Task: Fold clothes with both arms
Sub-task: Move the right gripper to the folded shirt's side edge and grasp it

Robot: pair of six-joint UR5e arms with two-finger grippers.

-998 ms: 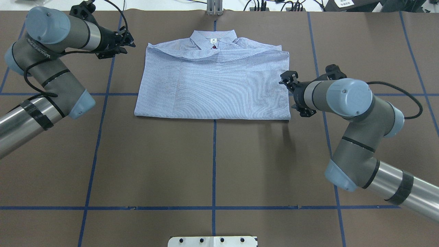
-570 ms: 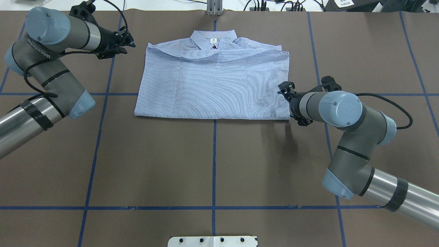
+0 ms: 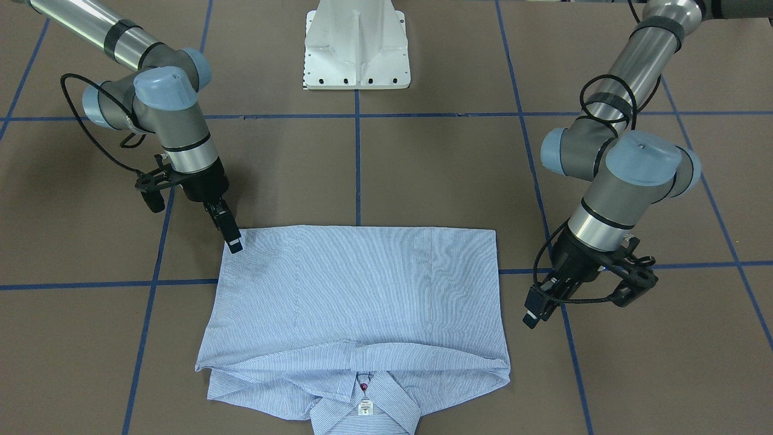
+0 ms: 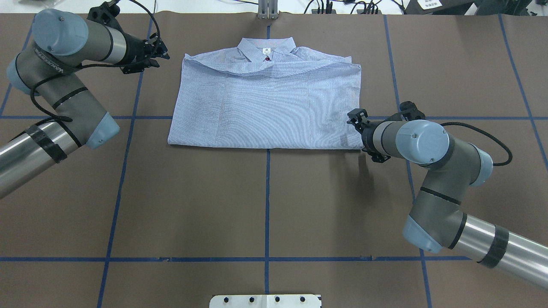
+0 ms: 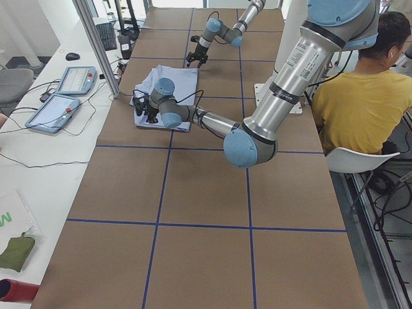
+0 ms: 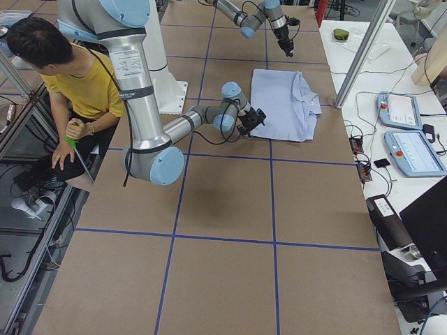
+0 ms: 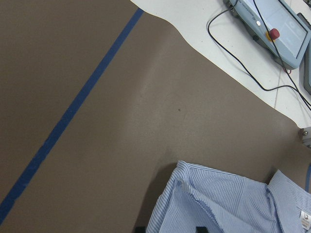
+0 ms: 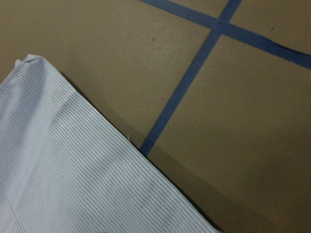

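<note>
The light-blue striped shirt [image 4: 265, 107] lies folded flat in a rectangle, collar and white neck label on the far side [image 3: 356, 296]. My right gripper [image 3: 234, 243] points down at the shirt's near right corner, its tips just above the cloth, and looks open and empty. The right wrist view shows that shirt edge [image 8: 63, 160] over brown table. My left gripper [image 3: 531, 314] hovers beside the shirt's far left corner, apart from it [image 4: 162, 53]. Its dark fingertips [image 7: 141, 229] stand apart at the bottom of the left wrist view, with the shirt's corner [image 7: 218, 204] beyond them.
Blue tape lines [image 4: 267, 192] grid the brown table. The white pedestal base [image 3: 356, 48] stands at the robot's side. A metal post [image 4: 267, 8] and control tablets [image 6: 401, 112] sit beyond the far edge. An operator in yellow [image 5: 360, 103] sits beside the robot.
My right arm has lowered toward the cloth at the shirt's near right corner. The left arm and the shirt have not moved.
</note>
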